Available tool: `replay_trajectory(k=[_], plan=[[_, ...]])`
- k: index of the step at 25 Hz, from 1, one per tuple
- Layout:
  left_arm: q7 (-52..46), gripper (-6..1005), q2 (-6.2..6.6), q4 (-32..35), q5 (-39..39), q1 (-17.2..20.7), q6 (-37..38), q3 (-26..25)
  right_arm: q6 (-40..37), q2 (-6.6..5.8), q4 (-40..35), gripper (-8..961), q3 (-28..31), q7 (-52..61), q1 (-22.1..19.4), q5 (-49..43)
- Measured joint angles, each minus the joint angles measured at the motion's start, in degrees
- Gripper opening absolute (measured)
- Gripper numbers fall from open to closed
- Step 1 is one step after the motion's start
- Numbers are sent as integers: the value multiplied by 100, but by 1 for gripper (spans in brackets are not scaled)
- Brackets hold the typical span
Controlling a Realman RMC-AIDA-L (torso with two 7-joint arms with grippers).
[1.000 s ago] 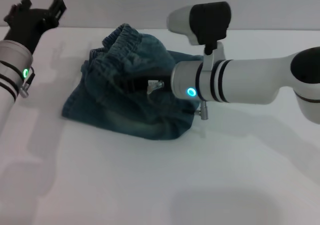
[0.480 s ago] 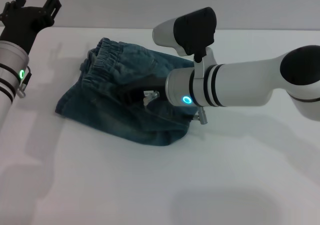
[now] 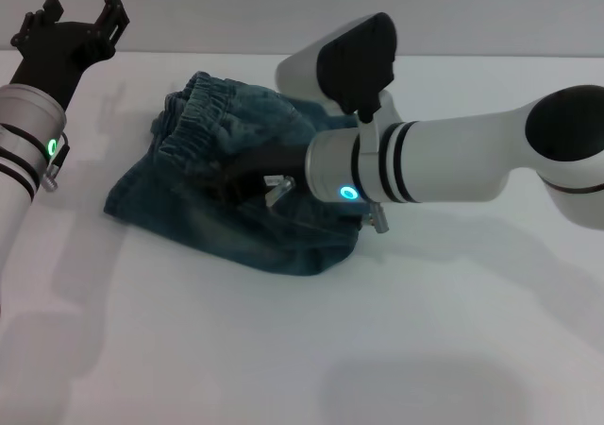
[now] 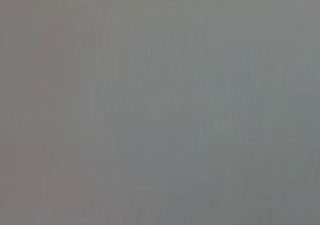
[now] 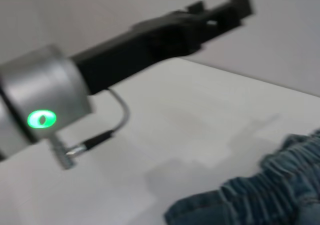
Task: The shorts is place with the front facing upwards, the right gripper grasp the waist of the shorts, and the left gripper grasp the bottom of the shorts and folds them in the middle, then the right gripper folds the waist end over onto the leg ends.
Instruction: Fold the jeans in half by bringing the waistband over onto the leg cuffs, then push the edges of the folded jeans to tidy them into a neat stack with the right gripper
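Observation:
The blue-green denim shorts (image 3: 236, 217) lie bunched and folded on the white table (image 3: 283, 349). Their ruffled waist (image 3: 203, 113) sits on top at the far left of the pile, and also shows in the right wrist view as the waist (image 5: 280, 185). My right gripper (image 3: 241, 175) hovers over the middle of the cloth, just beside the waistband, its tips opening above the folds. My left gripper (image 3: 80, 14) hangs open in the air above the table's far left corner, apart from the shorts; the left gripper (image 5: 222, 7) appears in the right wrist view too. The leg ends are hidden in the fold.
The white table stretches bare in front of and to the right of the shorts. A grey wall (image 3: 236, 9) rises behind the table's far edge. The left wrist view holds only flat grey.
The waist was raised a second ago; it has come down and to the left onto the pile. My right arm shifted left with it. The left gripper barely moved.

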Motion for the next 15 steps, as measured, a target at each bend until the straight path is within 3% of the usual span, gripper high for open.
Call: replay_trajectory(k=[3,8,11,15], plan=[[-3,789,1,-10,-7,-3,-2,26,68,1,180,264,-45,-250,-54,17],[-60,789,6,-34,7,0,-2,80,-263,14,594,397,9,-672,-380,35],[-80,789,15,-59,19,27,32,73,-934,14,825,477,12,-1060,-757,36],[-82,789,30,-100,27,50,87,37,-2533,25,1632,478,-60,-2048,-1687,15]])
